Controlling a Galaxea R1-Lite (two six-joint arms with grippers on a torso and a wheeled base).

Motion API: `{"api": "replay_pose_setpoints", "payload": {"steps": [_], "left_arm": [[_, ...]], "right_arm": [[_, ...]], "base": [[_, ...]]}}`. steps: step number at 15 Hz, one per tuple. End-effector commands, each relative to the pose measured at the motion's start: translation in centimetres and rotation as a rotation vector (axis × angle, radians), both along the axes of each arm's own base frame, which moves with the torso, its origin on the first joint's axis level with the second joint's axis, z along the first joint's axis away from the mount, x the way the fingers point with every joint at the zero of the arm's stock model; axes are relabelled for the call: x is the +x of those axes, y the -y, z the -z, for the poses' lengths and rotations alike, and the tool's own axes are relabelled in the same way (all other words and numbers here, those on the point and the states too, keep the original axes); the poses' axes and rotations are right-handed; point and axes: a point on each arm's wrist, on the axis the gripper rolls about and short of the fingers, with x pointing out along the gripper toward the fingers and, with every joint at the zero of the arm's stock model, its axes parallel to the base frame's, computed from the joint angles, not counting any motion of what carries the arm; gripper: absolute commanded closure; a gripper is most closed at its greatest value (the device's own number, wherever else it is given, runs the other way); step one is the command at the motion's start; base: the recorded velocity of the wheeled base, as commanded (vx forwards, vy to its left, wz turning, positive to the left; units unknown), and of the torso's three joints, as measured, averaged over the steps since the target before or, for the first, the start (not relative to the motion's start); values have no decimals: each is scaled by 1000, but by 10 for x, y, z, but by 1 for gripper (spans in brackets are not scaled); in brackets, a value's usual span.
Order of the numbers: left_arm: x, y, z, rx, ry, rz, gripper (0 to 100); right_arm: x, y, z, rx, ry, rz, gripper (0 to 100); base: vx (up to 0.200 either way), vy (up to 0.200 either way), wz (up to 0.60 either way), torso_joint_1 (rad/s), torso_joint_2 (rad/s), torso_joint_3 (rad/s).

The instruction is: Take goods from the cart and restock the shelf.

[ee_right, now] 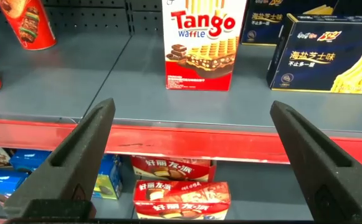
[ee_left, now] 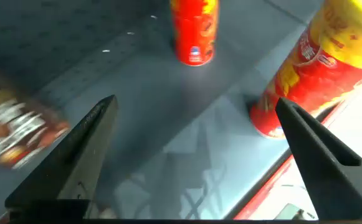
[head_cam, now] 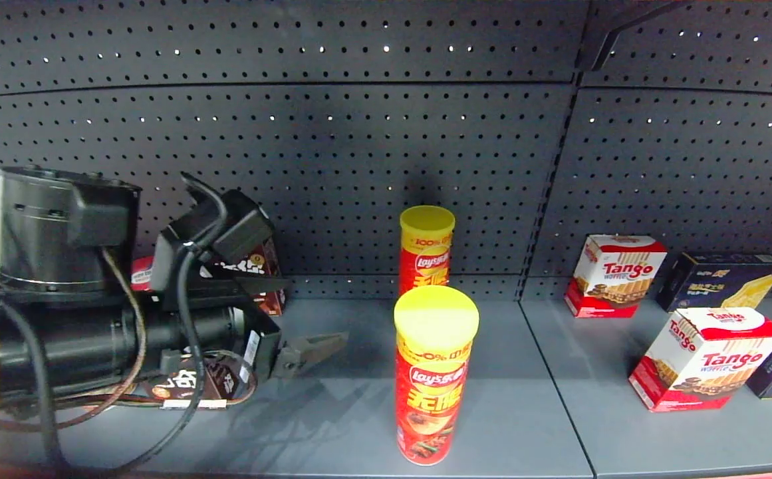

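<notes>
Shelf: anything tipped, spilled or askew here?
Nothing stands out. The front can and back can stand upright in line, the waffle boxes stand upright, and the shelf shows no spill.

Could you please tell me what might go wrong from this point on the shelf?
The front chip can stands upright close to the shelf's front edge, just beside the left gripper's open fingers; a sideways swing could knock it off or into the rear can. The left arm also lies over a brown packet, which a withdrawal might drag along.
</notes>
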Motion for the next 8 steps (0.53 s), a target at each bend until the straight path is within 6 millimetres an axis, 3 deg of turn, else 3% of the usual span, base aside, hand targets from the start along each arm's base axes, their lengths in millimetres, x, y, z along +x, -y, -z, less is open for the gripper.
{"api": "replay_pose_setpoints", "payload": {"steps": [1, 4, 8], "left_arm": [[13, 15, 20, 51, -57, 13, 0], [13, 16, 22, 81, -60, -22, 0], [10, 34, 32, 136, -69, -26, 0]], "right_arm": [[0, 0, 0, -1, -1, 1, 0], [0, 0, 0, -1, -1, 1, 0], [0, 0, -1, 1, 1, 1, 0]], "base": [[0, 0, 0, 0, 0, 0], [0, 0, 0, 0, 0, 0], [0, 0, 0, 0, 0, 0]]}}
